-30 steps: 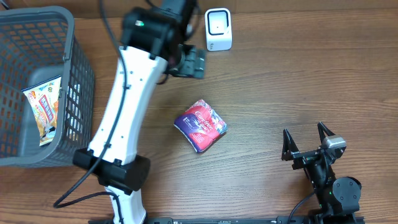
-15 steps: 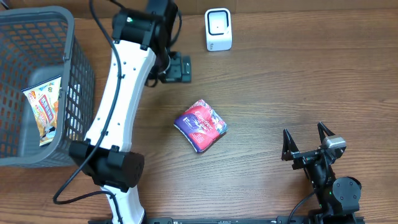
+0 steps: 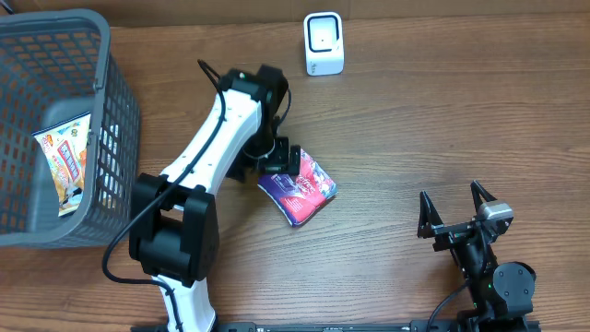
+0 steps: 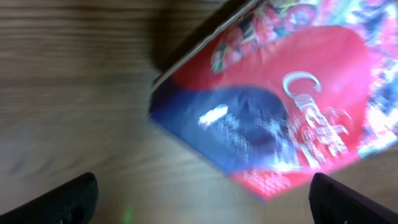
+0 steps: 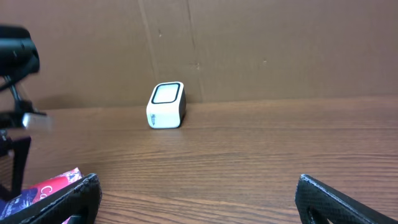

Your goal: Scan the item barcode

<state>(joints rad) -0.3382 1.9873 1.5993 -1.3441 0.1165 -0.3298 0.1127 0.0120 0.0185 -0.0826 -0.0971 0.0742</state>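
Observation:
The item, a red and purple-blue soft packet (image 3: 306, 191), lies flat on the wooden table near the middle. My left gripper (image 3: 277, 162) hangs open right over its upper-left edge. In the left wrist view the packet (image 4: 280, 106) fills the upper right, blurred, and the left gripper (image 4: 208, 202) has the packet's lower corner and bare wood between its black fingertips (image 4: 74, 199). The white barcode scanner (image 3: 324, 43) stands at the back; it also shows in the right wrist view (image 5: 166, 106). My right gripper (image 3: 452, 198) rests open at the front right, holding nothing (image 5: 199, 199). No barcode is visible.
A grey mesh basket (image 3: 101, 55) stands at the far left with a snack packet (image 3: 64, 164) inside. A brown cardboard wall (image 5: 280, 50) closes off the back of the table. A corner of the item (image 5: 53, 185) shows at the right wrist view's lower left.
My left arm has swung from beside the scanner down and forward, so its open gripper now sits over the packet's left edge. The packet and the right arm have not moved.

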